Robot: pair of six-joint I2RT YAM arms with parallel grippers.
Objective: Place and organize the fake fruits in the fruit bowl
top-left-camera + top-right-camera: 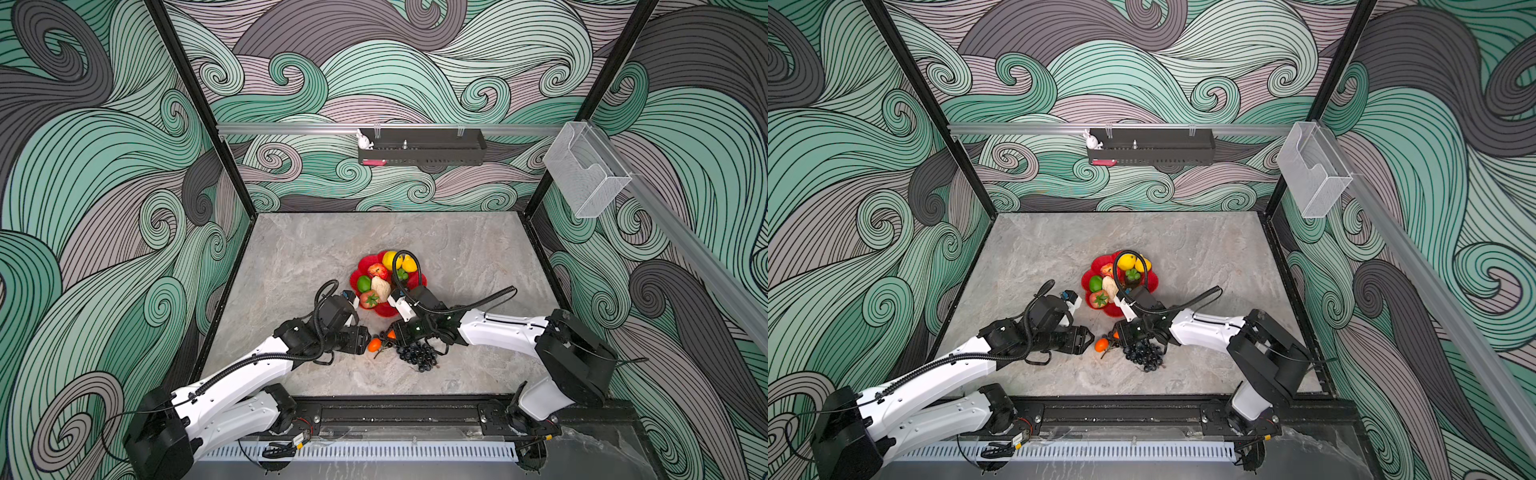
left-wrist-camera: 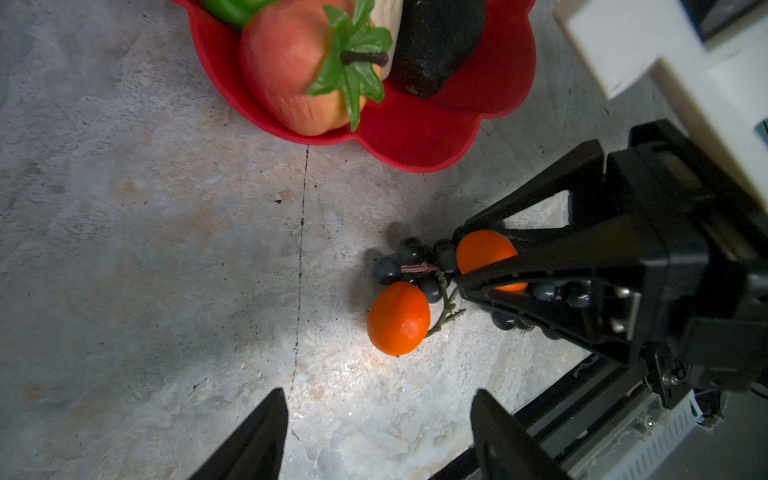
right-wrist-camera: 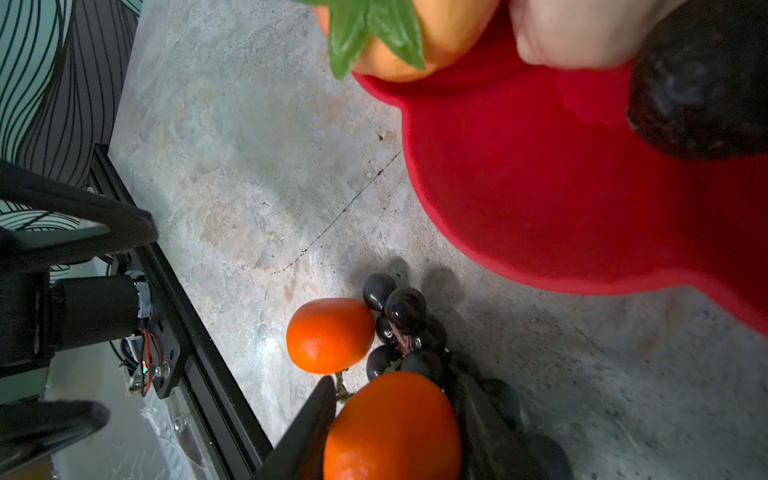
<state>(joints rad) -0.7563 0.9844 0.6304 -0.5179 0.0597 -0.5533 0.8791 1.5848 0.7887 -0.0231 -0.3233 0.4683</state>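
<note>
The red flower-shaped fruit bowl (image 1: 365, 262) (image 2: 415, 137) sits mid-table and holds a yellow lemon (image 1: 390, 259), a green lime (image 1: 364, 283), a cream piece (image 1: 380, 286), a red-orange fruit with green leaves (image 2: 291, 70) and a dark piece (image 2: 436, 41). In front of the bowl lie a dark grape bunch (image 1: 417, 355) (image 3: 405, 309) and a loose orange fruit (image 1: 374, 344) (image 2: 398, 319). My right gripper (image 3: 395, 382) (image 2: 461, 257) is low over the grapes, shut on a second orange fruit (image 3: 392, 428). Just left of the loose orange, my left gripper (image 2: 378, 395) (image 1: 365, 338) stands open with nothing in it.
A black tray (image 1: 422, 147) with a white rabbit figure (image 1: 364, 141) hangs on the rear rail. A clear plastic box (image 1: 586, 174) hangs on the right rail. A black rail (image 1: 395, 411) runs along the table's front edge, in front of both grippers.
</note>
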